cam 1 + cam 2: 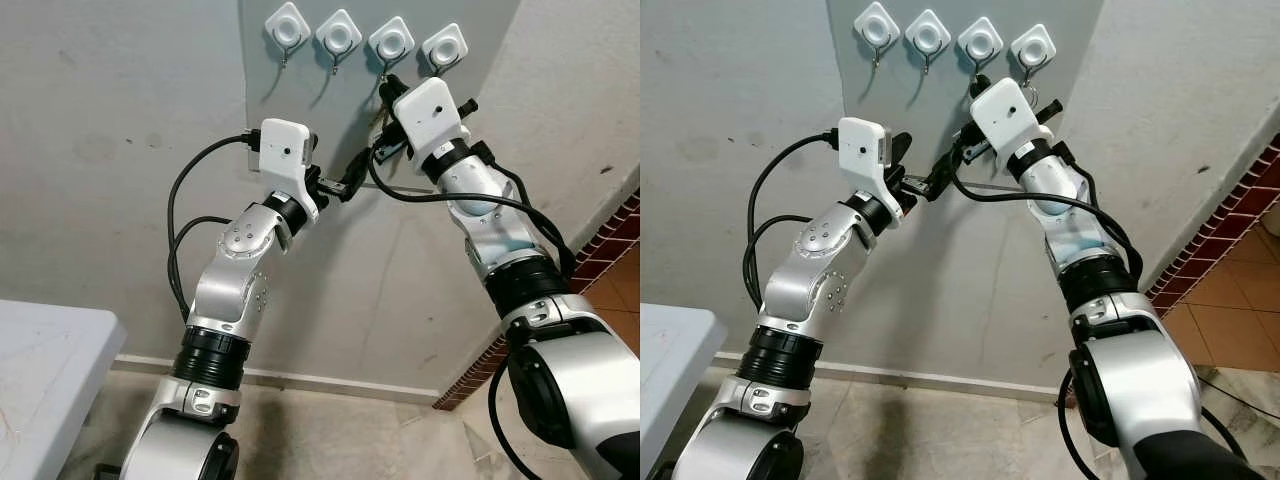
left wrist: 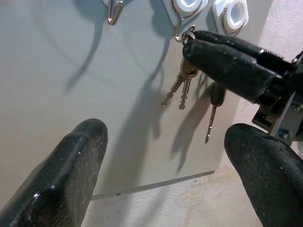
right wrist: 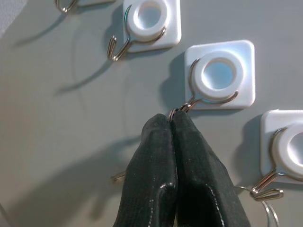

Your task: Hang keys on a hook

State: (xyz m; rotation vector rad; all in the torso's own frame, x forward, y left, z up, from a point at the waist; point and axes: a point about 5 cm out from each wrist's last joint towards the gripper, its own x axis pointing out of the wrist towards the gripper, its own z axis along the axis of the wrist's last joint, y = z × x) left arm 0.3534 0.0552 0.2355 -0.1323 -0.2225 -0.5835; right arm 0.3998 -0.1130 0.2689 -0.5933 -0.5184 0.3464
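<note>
Grey wall panel (image 1: pixel 300 120) carries your hooks; right wrist view shows right gripper (image 3: pixel 171 124) fingers pinched on the key ring (image 3: pixel 173 112) at a hook (image 3: pixel 201 101), while left wrist view shows keys (image 2: pixel 182 85) dangling and left gripper (image 2: pixel 165 156) fingers wide

Both silver arms (image 1: pixel 235 290) have black joint rings and looping black cables; white camera boxes (image 1: pixel 283 150) top the wrists. The fingers (image 2: pixel 71 170) are matte black.

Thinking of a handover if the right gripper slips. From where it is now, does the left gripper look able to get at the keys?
Probably yes. The left gripper is open and aimed at the keys, nothing between; the right gripper pinches only the ring above them.
</note>
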